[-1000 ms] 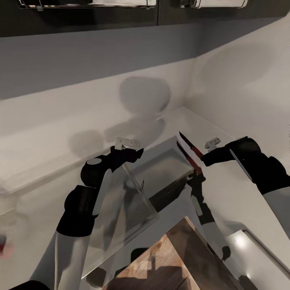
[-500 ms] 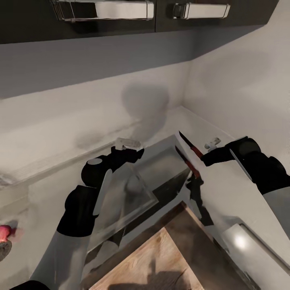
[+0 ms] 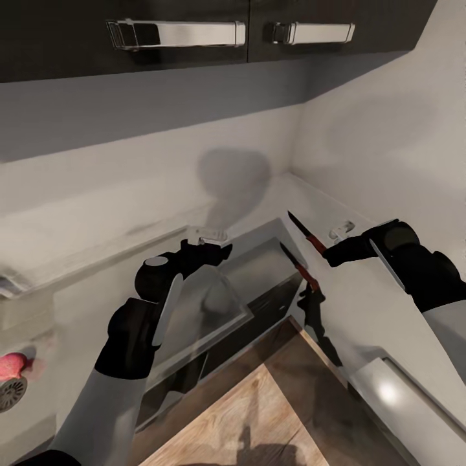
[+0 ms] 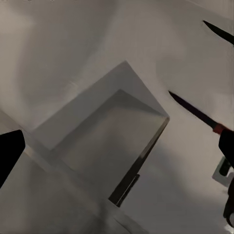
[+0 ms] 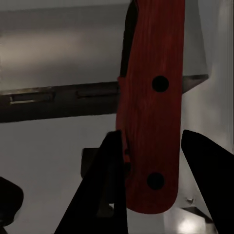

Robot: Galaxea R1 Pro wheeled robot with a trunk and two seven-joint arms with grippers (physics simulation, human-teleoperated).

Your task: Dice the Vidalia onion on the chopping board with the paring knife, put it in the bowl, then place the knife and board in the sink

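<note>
At the far left edge of the head view, the Vidalia onion (image 3: 11, 366) lies pink in the sink (image 3: 9, 392) beside the round drain, not yet collected. To its right the left gripper (image 3: 208, 233) is raised over the grey countertop (image 3: 77, 226); nothing shows between its fingers, though how far apart they stand cannot be told from these views. Beyond it the glossy countertop towards the corner mirrors the blade. Further right, the right gripper (image 3: 341, 232) is clamped on the red handle of the paring knife (image 3: 307, 235), the dark point aimed up and left, away from the arm, apparently to keep the edge clear of the body while carrying. The right wrist view shows the handle (image 5: 151, 112) pinched between two dark fingers (image 5: 207, 165). Wood flooring (image 3: 259, 421) shows near, suggesting the robot has yet to square up to the sink.
</note>
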